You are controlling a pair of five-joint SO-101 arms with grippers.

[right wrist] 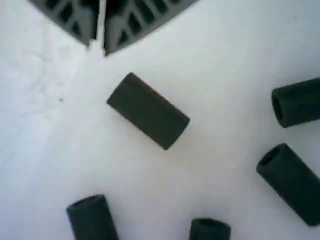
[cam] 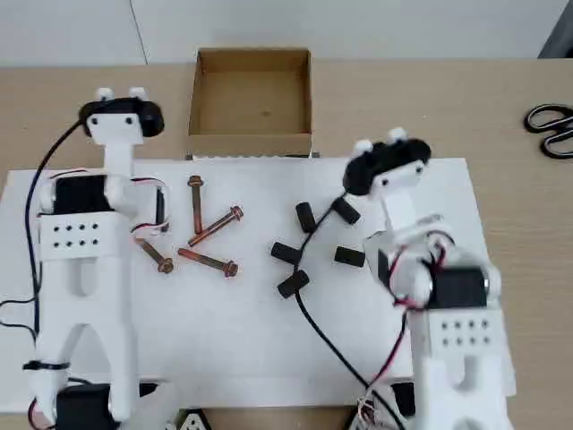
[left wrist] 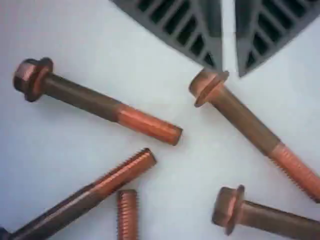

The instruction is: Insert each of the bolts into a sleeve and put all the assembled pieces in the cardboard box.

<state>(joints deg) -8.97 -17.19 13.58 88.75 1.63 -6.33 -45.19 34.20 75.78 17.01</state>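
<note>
Several copper bolts lie loose on the white sheet (cam: 233,340), among them one (cam: 195,202) nearest the cardboard box (cam: 252,143) and one (cam: 208,262) lower down. Several black sleeves lie apart to their right, such as one (cam: 305,216) and another (cam: 293,283). My left gripper (left wrist: 230,70) hangs shut just above the sheet, its tips beside the head of a bolt (left wrist: 255,127), holding nothing. My right gripper (right wrist: 100,46) is also shut and holds nothing, a short way from a lying sleeve (right wrist: 148,111). The box holds nothing.
Black scissors (cam: 551,130) lie at the table's far right edge. A black cable (cam: 322,336) runs across the sheet between the sleeves toward the front. The arm bodies stand over the sheet's left and right sides.
</note>
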